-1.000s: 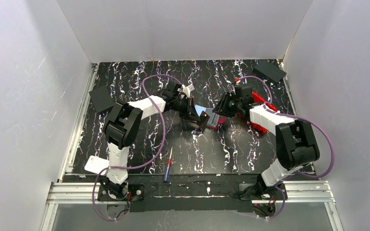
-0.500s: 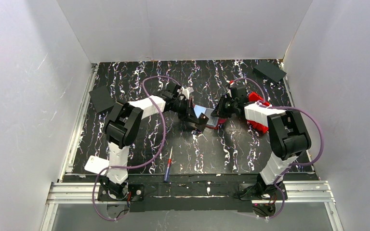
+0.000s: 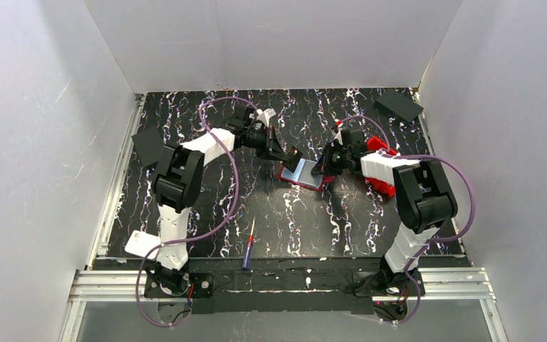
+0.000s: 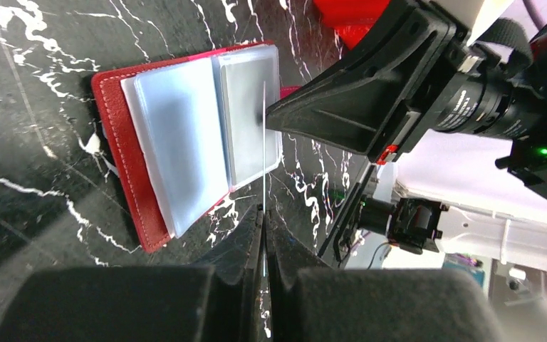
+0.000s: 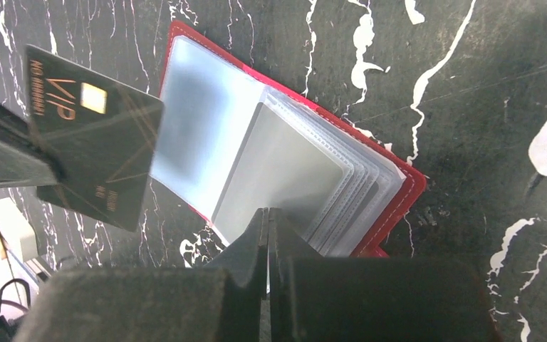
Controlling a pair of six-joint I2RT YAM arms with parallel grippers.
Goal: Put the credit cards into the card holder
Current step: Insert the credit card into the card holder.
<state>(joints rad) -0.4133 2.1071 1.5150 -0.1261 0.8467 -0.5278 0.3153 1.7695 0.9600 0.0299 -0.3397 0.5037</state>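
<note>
The red card holder (image 3: 301, 174) lies open on the table, its clear pockets (image 5: 206, 135) fanned out. My left gripper (image 4: 264, 210) is shut on a credit card (image 5: 89, 135), dark with gold VIP lettering and a chip. It holds the card in the air just left of the holder (image 4: 114, 135). In the left wrist view this card (image 4: 263, 142) shows edge-on as a thin line. My right gripper (image 5: 268, 211) is shut on the edge of one clear pocket at the holder's right side. Its black fingers (image 4: 342, 107) reach in from the right.
A red open bin (image 3: 383, 184) sits behind the right arm. Black flat squares lie at the back right (image 3: 397, 105) and at the left edge (image 3: 149, 146). A pen-like tool (image 3: 248, 246) and a white flat piece (image 3: 141, 244) lie near the front.
The left gripper has drawn back up and to the left with the card. The right gripper has closed on a pocket edge, and the holder now lies uncovered and open.
</note>
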